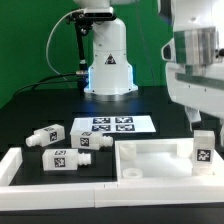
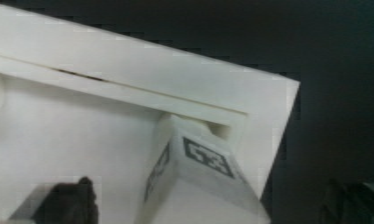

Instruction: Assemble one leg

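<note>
One leg (image 1: 203, 150), a small white block with a marker tag, stands upright at the corner of the large white panel (image 1: 150, 165) on the exterior view's right. It also shows in the wrist view (image 2: 210, 165), rising from the panel's corner (image 2: 148, 70). My gripper (image 1: 198, 124) hangs just above it. In the wrist view the gripper (image 2: 210, 205) is open, its dark fingers (image 2: 63, 203) on either side of the leg with a gap on at least one side. Three more legs (image 1: 58, 158) lie loose at the exterior view's left.
The marker board (image 1: 113, 126) lies behind the panel. The arm's base (image 1: 108, 60) stands at the back. A white raised rim (image 1: 15, 165) runs along the front and left of the work area. The table is black.
</note>
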